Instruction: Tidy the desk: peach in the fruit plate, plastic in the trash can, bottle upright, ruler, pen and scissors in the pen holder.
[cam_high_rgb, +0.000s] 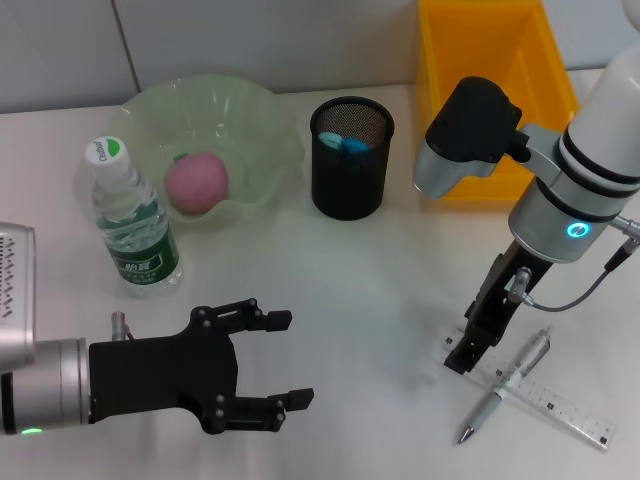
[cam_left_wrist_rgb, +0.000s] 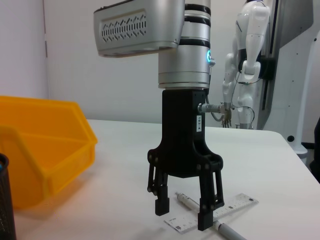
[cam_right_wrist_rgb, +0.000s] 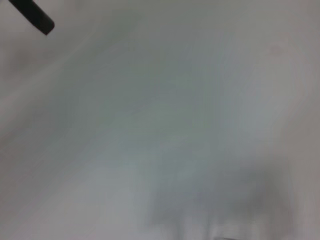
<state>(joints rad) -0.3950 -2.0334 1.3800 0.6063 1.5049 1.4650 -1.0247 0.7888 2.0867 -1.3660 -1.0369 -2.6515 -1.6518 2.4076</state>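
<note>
A pink peach (cam_high_rgb: 197, 182) lies in the pale green fruit plate (cam_high_rgb: 262, 112). The water bottle (cam_high_rgb: 135, 225) stands upright beside the plate. Blue-handled scissors (cam_high_rgb: 343, 143) sit in the black mesh pen holder (cam_high_rgb: 350, 190). The silver pen (cam_high_rgb: 505, 388) lies across the clear ruler (cam_high_rgb: 560, 405) at the front right. My right gripper (cam_high_rgb: 462, 360) (cam_left_wrist_rgb: 182, 212) points straight down and is open, with its fingertips (cam_left_wrist_rgb: 205, 221) just above the near end of the ruler (cam_left_wrist_rgb: 240, 204) and the pen (cam_left_wrist_rgb: 186, 201). My left gripper (cam_high_rgb: 290, 360) hovers open and empty at the front left. Plastic is in view.
The yellow trash can (cam_high_rgb: 495, 90) (cam_left_wrist_rgb: 45, 150) stands at the back right behind the right arm. The pen holder's rim (cam_left_wrist_rgb: 4, 200) shows at the edge of the left wrist view. The right wrist view shows blurred table surface and a black fingertip.
</note>
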